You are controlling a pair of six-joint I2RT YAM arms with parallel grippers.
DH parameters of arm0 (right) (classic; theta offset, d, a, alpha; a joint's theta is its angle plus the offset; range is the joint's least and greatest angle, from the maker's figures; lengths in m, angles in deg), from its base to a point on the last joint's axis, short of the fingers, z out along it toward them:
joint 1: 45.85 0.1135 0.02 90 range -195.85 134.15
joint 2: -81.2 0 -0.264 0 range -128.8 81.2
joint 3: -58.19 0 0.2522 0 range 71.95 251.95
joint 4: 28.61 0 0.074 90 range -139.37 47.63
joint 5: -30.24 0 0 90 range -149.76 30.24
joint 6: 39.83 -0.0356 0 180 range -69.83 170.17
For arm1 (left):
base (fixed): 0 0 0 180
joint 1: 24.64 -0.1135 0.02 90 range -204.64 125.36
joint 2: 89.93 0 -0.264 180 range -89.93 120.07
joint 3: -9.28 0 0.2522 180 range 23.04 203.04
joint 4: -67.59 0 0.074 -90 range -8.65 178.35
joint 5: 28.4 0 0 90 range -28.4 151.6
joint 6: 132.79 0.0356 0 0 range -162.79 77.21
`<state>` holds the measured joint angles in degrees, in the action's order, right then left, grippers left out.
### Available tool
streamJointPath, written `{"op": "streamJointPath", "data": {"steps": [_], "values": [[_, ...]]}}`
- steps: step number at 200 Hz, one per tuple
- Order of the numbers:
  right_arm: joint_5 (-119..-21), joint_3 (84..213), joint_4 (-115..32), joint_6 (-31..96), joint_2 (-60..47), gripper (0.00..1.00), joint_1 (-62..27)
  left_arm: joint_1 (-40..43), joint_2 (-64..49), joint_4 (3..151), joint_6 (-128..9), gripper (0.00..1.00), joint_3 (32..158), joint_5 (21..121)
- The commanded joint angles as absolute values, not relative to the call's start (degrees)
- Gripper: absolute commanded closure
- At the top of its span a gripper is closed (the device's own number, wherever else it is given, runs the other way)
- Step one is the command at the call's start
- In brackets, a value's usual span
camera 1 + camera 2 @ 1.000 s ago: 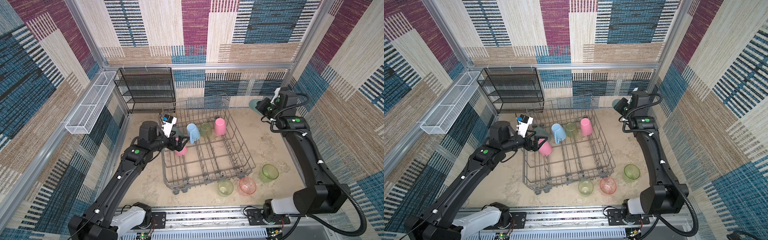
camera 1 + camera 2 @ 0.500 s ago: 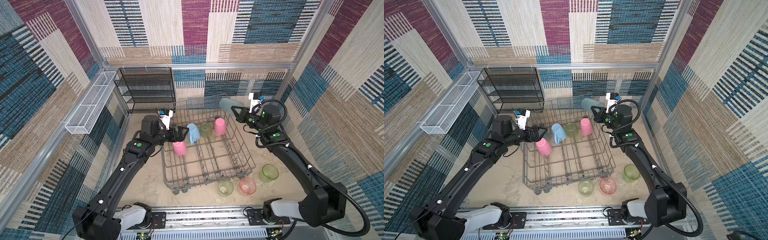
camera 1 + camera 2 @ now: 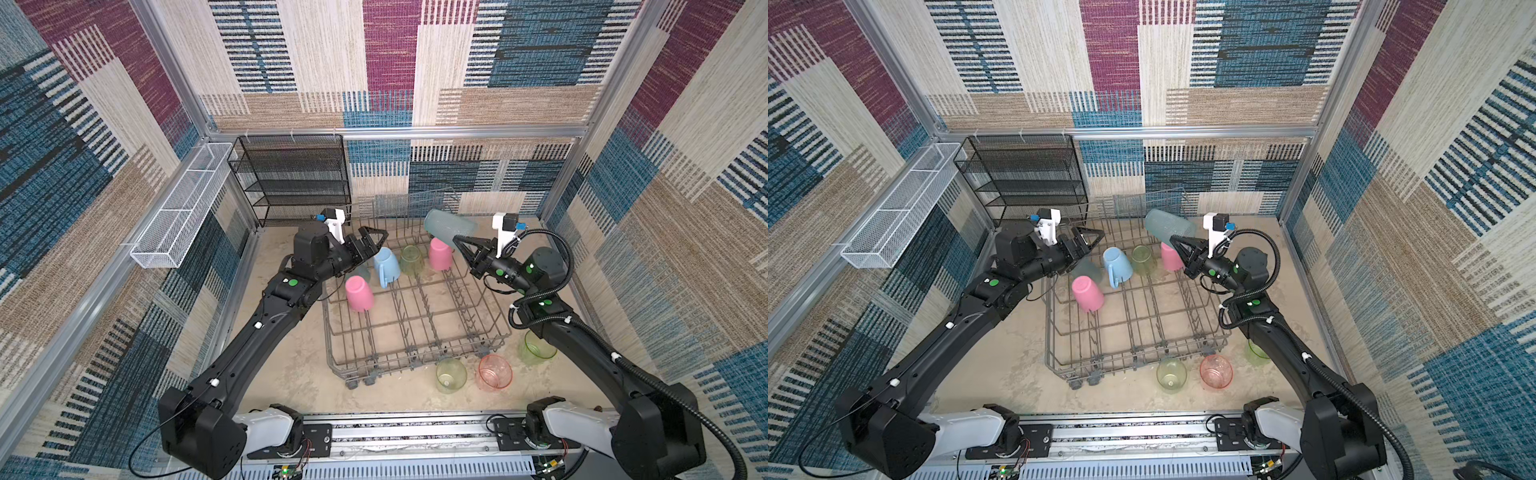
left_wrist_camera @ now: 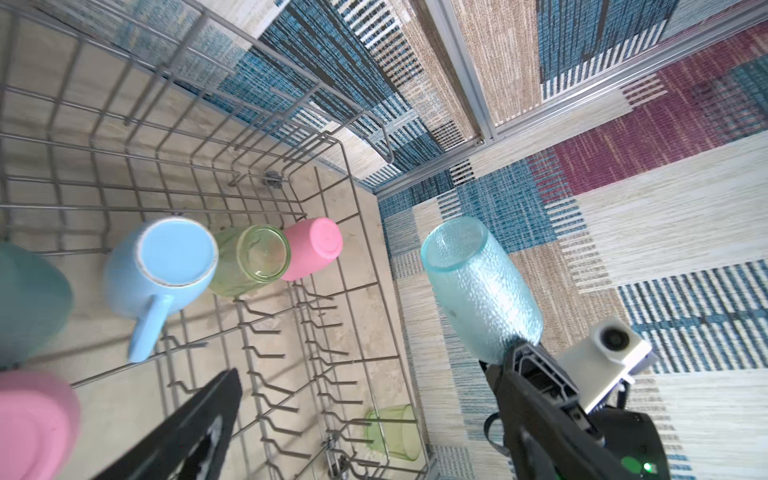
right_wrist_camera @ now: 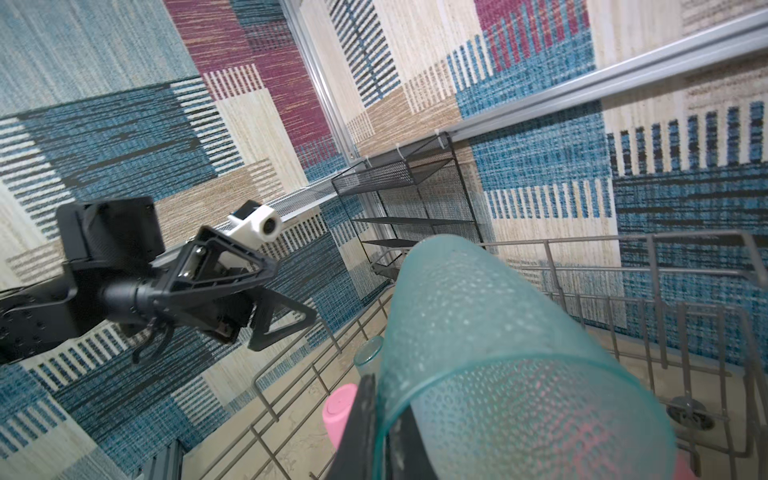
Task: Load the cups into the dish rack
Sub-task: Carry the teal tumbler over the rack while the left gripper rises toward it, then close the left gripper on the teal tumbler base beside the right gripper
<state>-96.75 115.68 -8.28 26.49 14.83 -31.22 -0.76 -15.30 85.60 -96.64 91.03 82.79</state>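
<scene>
**Top views.** dish rack (image 3: 419,320) sits mid-counter (image 3: 291,365). Loaded mouth-down along rack's rear-left: front pink cup (image 3: 358,293), blue mug (image 3: 386,266), racked green cup (image 3: 411,259), rear pink cup (image 3: 439,253). Not yet loaded, on counter off rack's front-right corner: near green cup (image 3: 451,375), pink-orange cup (image 3: 494,372), side green cup (image 3: 538,347). held teal cup (image 3: 451,226) hangs above rack's rear-right corner, lying nearly level, clear of the tines. right fingers (image 3: 463,243) are clamped on it. left fingers (image 3: 374,233) are spread wide, empty, over rack's rear-left.

**Left wrist.** Teal cup (image 4: 478,286) shows closed base toward the lens, w/ the grip at the mouth end. Dimpled translucent wall.

**Right wrist.** Cup (image 5: 498,374) fills the view's lower middle and right. Wall looks pinched at the rim, one finger each side.

**Handling (judgement).** Thin plastic: light, stiff enough, prob. won't break if dropped. Dimples help friction. A rim pinch lets it swing or slip when tipped mouth-down. Best hold is the wall near the mouth, as now.
</scene>
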Motion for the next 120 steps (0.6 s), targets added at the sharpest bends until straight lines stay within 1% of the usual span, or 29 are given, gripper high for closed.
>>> {"op": "streamJointPath", "data": {"steps": [1,36,82,120], "values": [[-98.39,113.05,0.67,28.90,15.40,1.00,-31.17,1.10,-11.85,73.66,-106.46,0.01,90.69,81.85],[-102.49,113.39,3.30,27.37,12.35,1.00,-31.24,4.06,-7.10,67.77,-107.54,0.01,93.53,79.74],[-103.15,112.65,4.76,25.95,11.95,1.00,-31.16,5.75,-4.39,57.58,-114.21,0.01,91.64,78.08],[-103.33,112.34,4.74,25.47,12.70,1.00,-31.12,6.37,-2.68,59.23,-115.48,0.01,95.01,81.19]]}}
